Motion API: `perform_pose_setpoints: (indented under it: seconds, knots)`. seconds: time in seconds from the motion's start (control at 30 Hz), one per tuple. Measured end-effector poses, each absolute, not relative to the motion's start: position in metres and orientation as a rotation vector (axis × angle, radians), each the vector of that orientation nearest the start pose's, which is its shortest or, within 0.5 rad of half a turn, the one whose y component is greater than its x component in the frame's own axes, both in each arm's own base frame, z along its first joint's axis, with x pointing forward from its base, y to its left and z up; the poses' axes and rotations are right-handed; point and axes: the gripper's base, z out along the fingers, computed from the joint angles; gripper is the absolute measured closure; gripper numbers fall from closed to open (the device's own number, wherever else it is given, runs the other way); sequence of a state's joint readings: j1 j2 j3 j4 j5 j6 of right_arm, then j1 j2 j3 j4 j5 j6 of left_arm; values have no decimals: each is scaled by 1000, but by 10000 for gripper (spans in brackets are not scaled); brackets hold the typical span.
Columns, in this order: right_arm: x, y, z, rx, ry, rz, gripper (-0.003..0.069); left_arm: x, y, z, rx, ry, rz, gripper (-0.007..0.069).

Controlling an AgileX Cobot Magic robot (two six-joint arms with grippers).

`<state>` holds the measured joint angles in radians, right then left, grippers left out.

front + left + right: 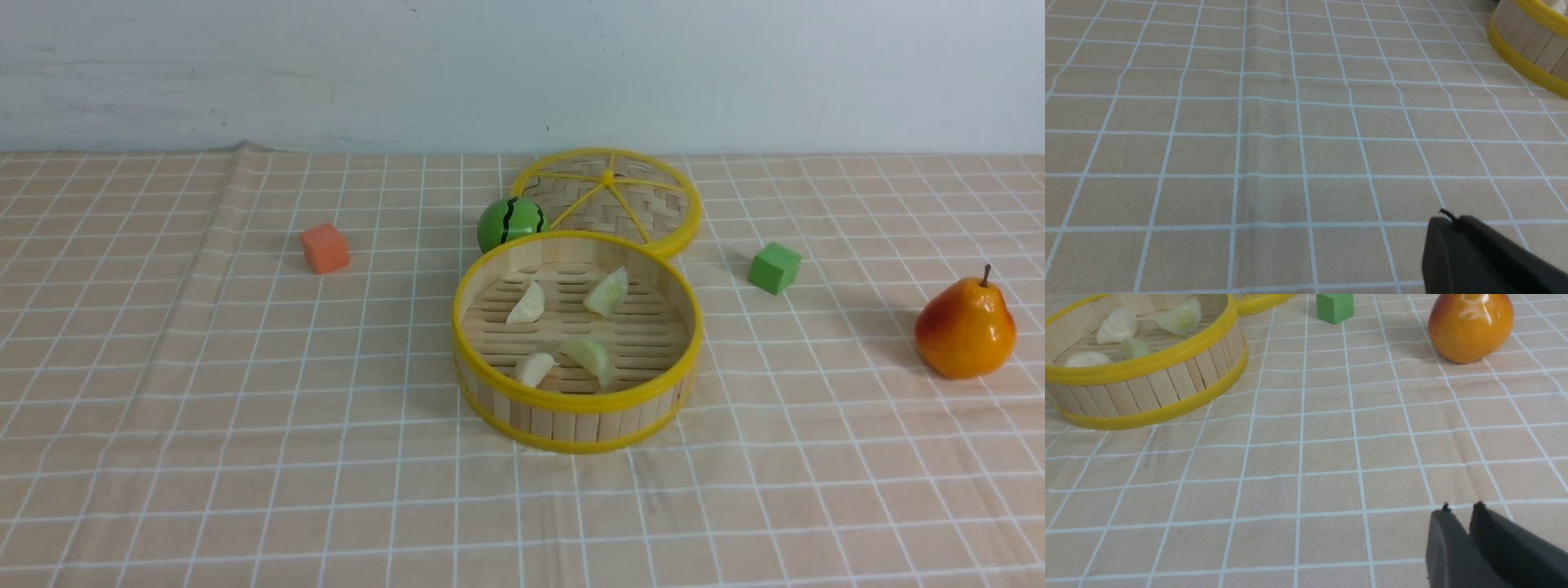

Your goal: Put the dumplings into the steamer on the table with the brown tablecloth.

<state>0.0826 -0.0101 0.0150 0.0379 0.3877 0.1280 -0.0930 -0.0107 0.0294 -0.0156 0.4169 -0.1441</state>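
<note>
The steamer stands mid-table on the brown tablecloth. Several dumplings lie on its slatted floor: one at the back left, one at the back right, one at the front left, one at the front middle. The steamer also shows in the right wrist view with dumplings inside, and its edge shows in the left wrist view. My left gripper is shut and empty over bare cloth. My right gripper is part open and empty over cloth. Neither arm shows in the front view.
The woven yellow-spoked lid lies behind the steamer, with a green watermelon ball beside it. An orange cube sits to the left, a green cube to the right, and an orange pear at the far right.
</note>
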Motion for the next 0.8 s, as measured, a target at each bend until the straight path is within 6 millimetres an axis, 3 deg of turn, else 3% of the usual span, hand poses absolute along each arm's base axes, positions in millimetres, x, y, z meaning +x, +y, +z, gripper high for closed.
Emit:
perform_pose_setpoints:
  seconds: [0.8]
  knots:
    - [52,6,174,66,1879,182,554,51,-5,167,-59,1922,-175,638]
